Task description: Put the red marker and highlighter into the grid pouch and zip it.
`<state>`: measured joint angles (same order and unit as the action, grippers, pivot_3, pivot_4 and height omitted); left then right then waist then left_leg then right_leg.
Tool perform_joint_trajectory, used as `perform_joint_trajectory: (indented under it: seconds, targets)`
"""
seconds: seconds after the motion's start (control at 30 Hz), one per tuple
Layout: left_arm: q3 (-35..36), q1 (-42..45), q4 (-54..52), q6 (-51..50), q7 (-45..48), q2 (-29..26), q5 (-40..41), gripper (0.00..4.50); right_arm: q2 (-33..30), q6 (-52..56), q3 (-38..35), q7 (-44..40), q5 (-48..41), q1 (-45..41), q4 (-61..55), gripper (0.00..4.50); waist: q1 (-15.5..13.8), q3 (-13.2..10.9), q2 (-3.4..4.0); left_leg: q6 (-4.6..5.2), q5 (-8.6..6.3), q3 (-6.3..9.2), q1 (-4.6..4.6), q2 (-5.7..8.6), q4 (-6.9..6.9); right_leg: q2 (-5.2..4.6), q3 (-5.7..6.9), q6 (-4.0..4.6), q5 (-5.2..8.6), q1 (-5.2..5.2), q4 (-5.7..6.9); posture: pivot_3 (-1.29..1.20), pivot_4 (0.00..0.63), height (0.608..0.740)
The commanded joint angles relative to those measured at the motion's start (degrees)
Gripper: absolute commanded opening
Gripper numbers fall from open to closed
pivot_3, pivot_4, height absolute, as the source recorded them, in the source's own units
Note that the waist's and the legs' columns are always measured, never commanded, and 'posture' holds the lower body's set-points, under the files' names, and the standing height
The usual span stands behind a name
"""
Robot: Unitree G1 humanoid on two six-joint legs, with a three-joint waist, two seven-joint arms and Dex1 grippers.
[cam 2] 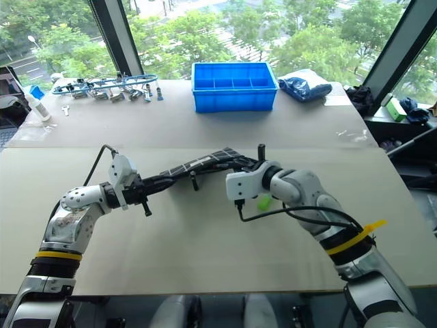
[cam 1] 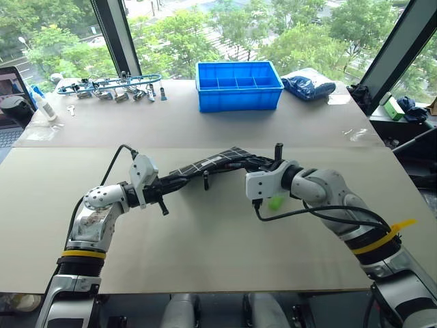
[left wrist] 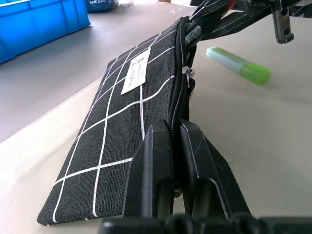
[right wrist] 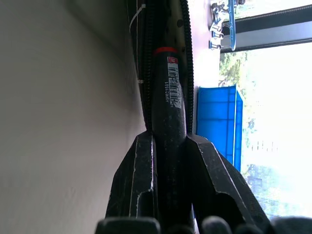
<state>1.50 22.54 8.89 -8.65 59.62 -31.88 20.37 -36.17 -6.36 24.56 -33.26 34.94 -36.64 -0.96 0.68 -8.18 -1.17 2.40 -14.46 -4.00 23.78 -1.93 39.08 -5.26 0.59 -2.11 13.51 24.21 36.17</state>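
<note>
Head views: the left gripper (cam 1: 166, 193) is clamped on one end of the flat black fabric grid pouch with white lines (cam 1: 212, 162), lifting it off the pale table (cam 1: 205, 253), evidently to steady its mouth. The right gripper (cam 1: 268, 166) meets the pouch's far end. The stubby light green highlighter (cam 1: 276, 202) lies on the table beneath the right wrist, not yet packed. A blue plastic bin (cam 1: 239, 86) stands well behind.

Left wrist view: both fingers (left wrist: 161, 170) pinch the pouch edge beside the zipper, which gapes open further along.

Right wrist view: the fingers (right wrist: 141, 180) grip the black-barrelled red marker (right wrist: 168, 97), its red-banded end entering the pouch opening; insertion appears under way.
</note>
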Motion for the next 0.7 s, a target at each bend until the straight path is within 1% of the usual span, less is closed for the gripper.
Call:
perform_joint_trajectory:
  seconds: [0.03, 0.23, 0.33, 0.47, 0.57, 0.63, 0.67, 0.7]
  targets:
    - [0.6, 0.8, -1.1, 0.4, 0.3, -0.3, 0.4, 0.00, 2.6, -5.0, 2.0, 2.7, 2.4, -2.8, 1.9, 0.50, 0.0, 0.0, 0.00, 0.00, 0.00, 0.00, 0.00, 0.00, 0.00, 0.00, 0.00, 0.00, 0.00, -0.01, 0.00, 0.00, 0.150, 0.740]
    - [0.4, 1.5, -0.5, 0.5, 0.7, -0.2, 0.5, 0.00, 6.5, -15.1, 7.6, 7.3, 6.0, -4.7, 10.3, 0.50, 0.1, 0.0, 0.00, -0.04, 0.02, -0.01, -0.01, 0.00, -0.01, 0.01, 0.00, 0.01, 0.00, 0.01, 0.04, 0.00, 0.150, 0.740]
    - [0.4, 1.7, -0.5, 0.4, 0.8, -0.1, 0.5, 0.00, 8.1, -18.4, 8.6, 10.4, 7.4, -6.2, 15.0, 0.50, 0.0, 0.0, 0.00, -0.05, 0.03, -0.04, -0.01, 0.01, 0.00, -0.01, 0.00, 0.00, 0.00, 0.01, 0.04, 0.00, 0.150, 0.740]
    - [0.4, 1.7, -0.7, 0.3, 1.0, -0.1, 0.7, 0.00, 9.7, -26.6, 10.9, 15.1, 9.2, -9.1, 21.2, 0.50, 0.2, 0.0, 0.00, -0.08, 0.05, -0.06, -0.02, -0.01, 0.00, 0.00, 0.00, 0.01, 0.00, 0.02, 0.05, 0.00, 0.150, 0.740]
    - [0.5, 1.7, -0.9, 0.2, 0.9, -0.1, 0.8, 0.00, 10.5, -27.7, 9.6, 15.9, 7.9, -10.2, 24.9, 0.50, 0.2, 0.0, 0.00, -0.13, 0.07, -0.09, -0.02, -0.01, -0.01, 0.00, 0.00, 0.01, 0.00, 0.02, 0.05, 0.00, 0.150, 0.740]
    - [0.7, 1.5, -1.1, 0.2, 0.8, -0.2, 0.9, 0.00, 11.0, -25.9, 7.2, 12.8, 3.4, -10.1, 25.9, 1.50, 0.3, 0.0, 0.00, -0.13, 0.08, -0.11, -0.02, -0.02, -0.01, 0.01, 0.00, 0.01, 0.00, 0.01, 0.05, 0.00, 0.150, 0.740]
    - [0.8, 1.3, -1.2, 0.1, 0.8, -0.2, 0.9, 0.00, 10.8, -25.2, 6.0, 11.8, 2.1, -10.1, 25.8, 1.82, 0.3, 0.0, 0.00, -0.13, 0.08, -0.12, -0.02, -0.02, -0.01, 0.01, 0.00, 0.02, -0.01, 0.01, 0.06, 0.00, 0.150, 0.740]
    - [0.8, 1.2, -1.3, 0.2, 0.8, -0.3, 1.0, 0.00, 10.8, -23.9, 4.9, 10.8, 0.9, -10.0, 25.6, 2.05, 0.3, 0.0, 0.00, -0.13, 0.08, -0.12, -0.02, -0.03, -0.01, 0.01, 0.00, 0.02, -0.01, 0.01, 0.06, 0.00, 0.150, 0.740]
